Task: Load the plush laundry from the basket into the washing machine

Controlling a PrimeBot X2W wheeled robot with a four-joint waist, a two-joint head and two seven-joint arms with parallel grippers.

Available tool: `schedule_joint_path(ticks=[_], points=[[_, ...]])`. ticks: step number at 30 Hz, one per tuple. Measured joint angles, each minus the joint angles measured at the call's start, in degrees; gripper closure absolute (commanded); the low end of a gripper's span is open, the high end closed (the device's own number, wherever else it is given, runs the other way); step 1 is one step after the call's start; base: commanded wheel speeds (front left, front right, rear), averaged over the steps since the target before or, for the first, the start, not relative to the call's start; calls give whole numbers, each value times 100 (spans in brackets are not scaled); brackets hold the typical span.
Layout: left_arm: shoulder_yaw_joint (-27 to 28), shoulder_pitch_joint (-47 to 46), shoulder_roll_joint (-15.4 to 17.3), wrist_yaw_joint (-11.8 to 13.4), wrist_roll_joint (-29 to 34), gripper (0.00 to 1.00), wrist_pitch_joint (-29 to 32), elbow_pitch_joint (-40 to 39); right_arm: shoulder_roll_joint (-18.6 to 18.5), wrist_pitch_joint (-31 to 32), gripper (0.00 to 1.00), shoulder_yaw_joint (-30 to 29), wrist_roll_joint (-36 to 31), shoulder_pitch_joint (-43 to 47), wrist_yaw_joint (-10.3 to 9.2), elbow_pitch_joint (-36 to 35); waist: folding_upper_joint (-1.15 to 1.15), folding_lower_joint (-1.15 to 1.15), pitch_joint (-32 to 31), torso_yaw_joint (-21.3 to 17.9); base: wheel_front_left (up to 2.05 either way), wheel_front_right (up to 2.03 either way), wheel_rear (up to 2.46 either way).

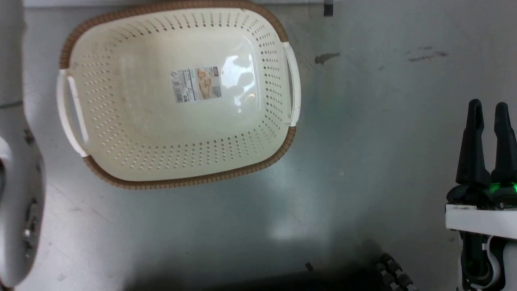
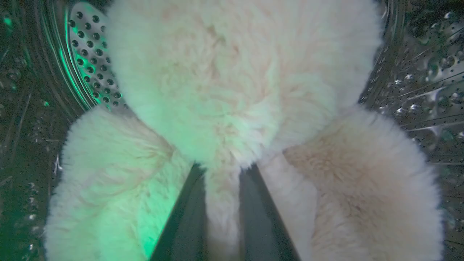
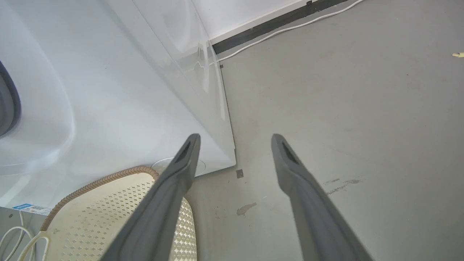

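Observation:
The plush laundry [image 2: 232, 72], cream and fluffy, hangs inside the washing machine's perforated steel drum [image 2: 90, 54]. My left gripper [image 2: 224, 168] is shut on a strip of its fur, with lumpy limbs bulging on either side of the fingers. In the head view the basket [image 1: 181, 184] sits on the floor with nothing in it and its bottom label showing. My right gripper [image 1: 488, 106] stands open at the right, well clear of the basket. In the right wrist view that gripper [image 3: 235, 137] points at the washing machine's white front [image 3: 108, 90] and the basket's corner [image 3: 94, 217].
My pale left forearm [image 1: 20, 210] runs along the head view's left edge. The grey floor has a dark stain [image 1: 326, 57] right of the basket. A white cable [image 3: 290, 29] runs along the wall base. More white cables [image 3: 14, 239] lie beside the basket.

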Motion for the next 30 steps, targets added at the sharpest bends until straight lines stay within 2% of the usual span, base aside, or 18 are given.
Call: schedule_joint_path(ticks=[12,13,14,15,23,30], points=[[-7,-812,79,-97,-59,100,202,245,0,0,0,105,45,2,0,-5,0,0,372,-164,0,0,0],[-2,-845,82,-97,-73,87,207,279,0,0,0,115,46,2,0,-2,0,0,380,-164,0,0,0],[14,-870,80,-97,-99,11,238,320,0,0,0,130,47,2,0,5,0,-1,380,-164,0,0,0],[13,-892,80,-97,-123,0,247,359,0,0,0,134,56,2,0,12,0,0,380,-162,0,0,0],[-26,-981,-24,-203,-259,0,154,664,0,0,0,81,32,1,0,46,0,-1,309,-35,0,0,0],[-49,-633,-331,-401,-532,0,-182,1010,0,0,0,56,-135,-14,0,74,0,-1,1,149,0,0,0]])
